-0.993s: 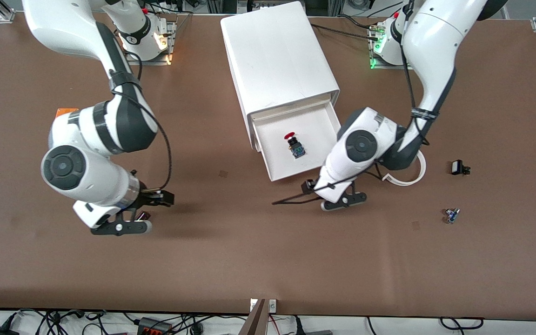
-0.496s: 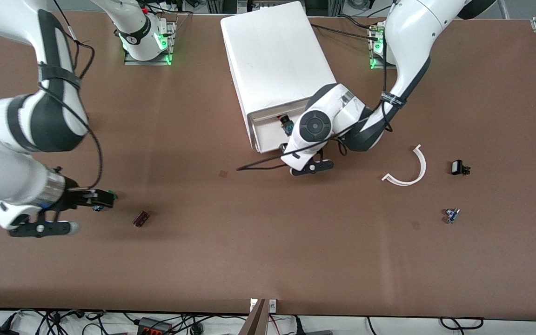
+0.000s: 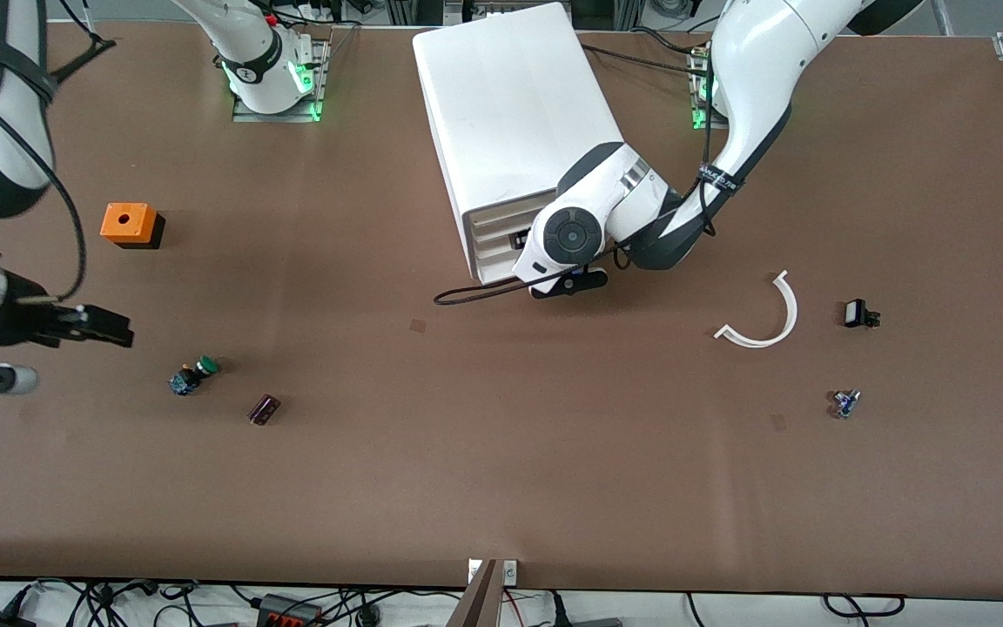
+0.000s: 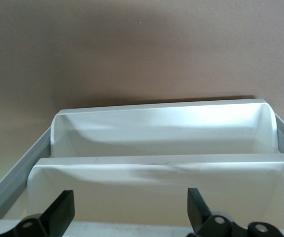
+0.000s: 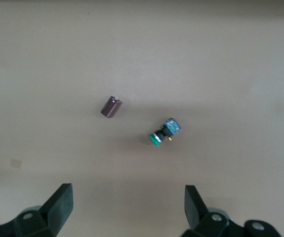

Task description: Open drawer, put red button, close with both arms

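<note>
1. At the right arm's end of the table: right gripper (image 3: 75, 326) in the air over bare tabletop, fingers (image 5: 60, 202) spread wide, grasping nothing.
2. Just past it on the table (image 3: 501, 479): orange box with a hole (image 3: 129, 224), well apart from a green-capped button (image 3: 192, 376) lying nearer the front camera, and beside that a small dark maroon cylinder (image 3: 264, 408).
3. At the middle, toward the robots' bases: white cabinet (image 3: 514, 113) with all drawer fronts flush; top drawer (image 3: 501, 219) pushed in.
4. Against the cabinet's front: left gripper (image 3: 521, 239), partly hidden under the left arm's wrist in the front view; in the left wrist view, fingers (image 4: 62, 210) parted wide before the white drawer fronts (image 4: 161, 168), clamping nothing.
5. Red button: inside the pushed-in drawer.
6. Toward the left arm's end: curved white plastic strip (image 3: 767, 318), small black part (image 3: 858, 313), tiny blue component (image 3: 844, 403) nearer the front camera.
</note>
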{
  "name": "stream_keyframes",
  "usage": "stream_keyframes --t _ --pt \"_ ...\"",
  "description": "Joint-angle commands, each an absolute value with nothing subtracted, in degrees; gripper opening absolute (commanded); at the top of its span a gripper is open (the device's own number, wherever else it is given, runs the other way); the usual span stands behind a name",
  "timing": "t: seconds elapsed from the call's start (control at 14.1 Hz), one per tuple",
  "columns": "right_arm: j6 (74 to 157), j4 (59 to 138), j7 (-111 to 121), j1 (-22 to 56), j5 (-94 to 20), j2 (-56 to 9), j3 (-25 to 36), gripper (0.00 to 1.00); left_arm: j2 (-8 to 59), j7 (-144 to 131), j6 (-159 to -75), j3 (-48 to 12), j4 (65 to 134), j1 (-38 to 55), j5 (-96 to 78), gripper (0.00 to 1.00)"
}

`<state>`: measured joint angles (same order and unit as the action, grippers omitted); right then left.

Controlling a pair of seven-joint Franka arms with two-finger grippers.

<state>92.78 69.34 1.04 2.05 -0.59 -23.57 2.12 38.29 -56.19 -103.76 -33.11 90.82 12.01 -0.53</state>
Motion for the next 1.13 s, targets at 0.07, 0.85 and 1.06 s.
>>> stream_keyframes --t 0.07,0.85,1.06 --pt "93.16 78.30 3.34 0.36 0.09 -15.48 2.20 1.00 36.56 -55.81 -101.43 -33.58 90.36 10.64 -1.24 1.00" --pt "99.93 99.14 2.90 0.26 2.46 -0.53 2.20 1.00 25.51 -25.97 -91.25 -33.49 80.16 -7.98 12.30 1.00" --pt "100.28 100.72 2.90 0.26 2.55 1.31 2.20 1.00 19.61 -16.02 -90.00 -25.88 80.86 -8.27 11.08 1.00"
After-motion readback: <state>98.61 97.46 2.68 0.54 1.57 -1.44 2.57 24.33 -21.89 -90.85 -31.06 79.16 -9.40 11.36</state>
